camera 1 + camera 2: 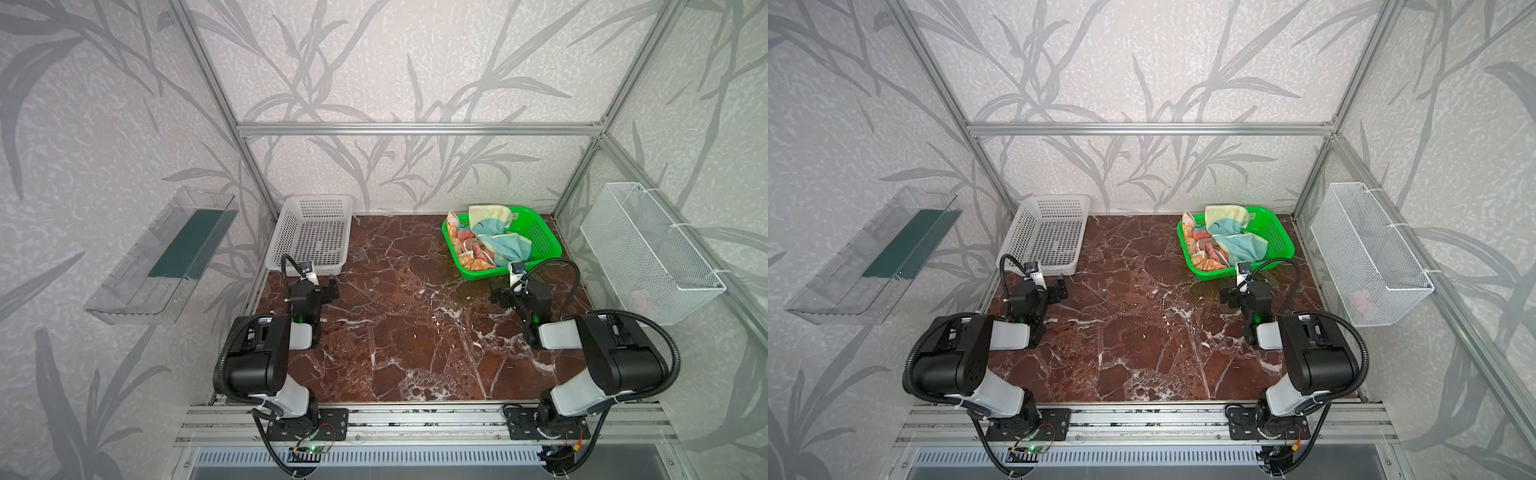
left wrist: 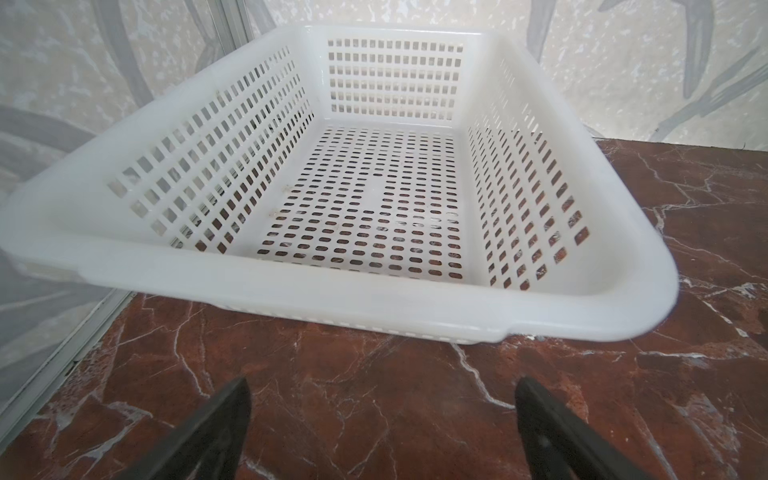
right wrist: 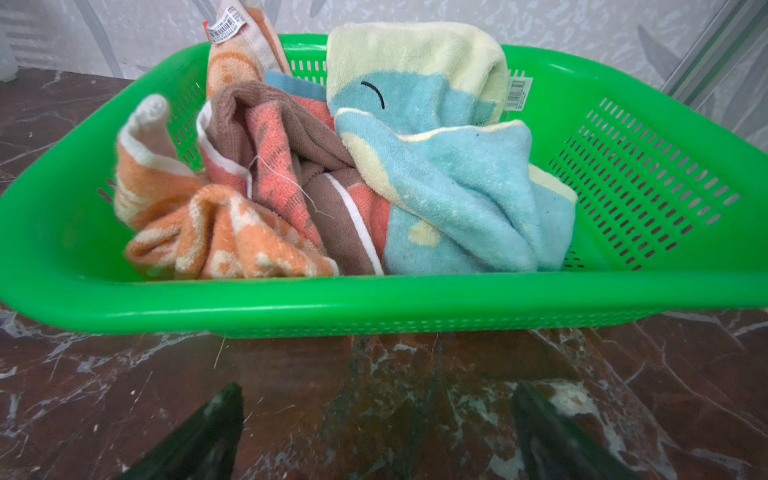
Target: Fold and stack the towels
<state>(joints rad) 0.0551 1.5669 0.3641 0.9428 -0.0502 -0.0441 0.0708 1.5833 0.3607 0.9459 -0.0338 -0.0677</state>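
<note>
Three crumpled towels lie piled in a green basket at the back right of the table, seen in both top views. The orange towel is on one side. The salmon-pink and brown towel is in the middle. The pale yellow and teal towel lies partly over it. My right gripper is open just in front of the basket, holding nothing. My left gripper is open and empty, low over the table in front of a white basket.
The white slotted basket at the back left has nothing in it. A clear plastic tray hangs on the left wall and a white wire basket on the right wall. Bare red marble table lies between the arms.
</note>
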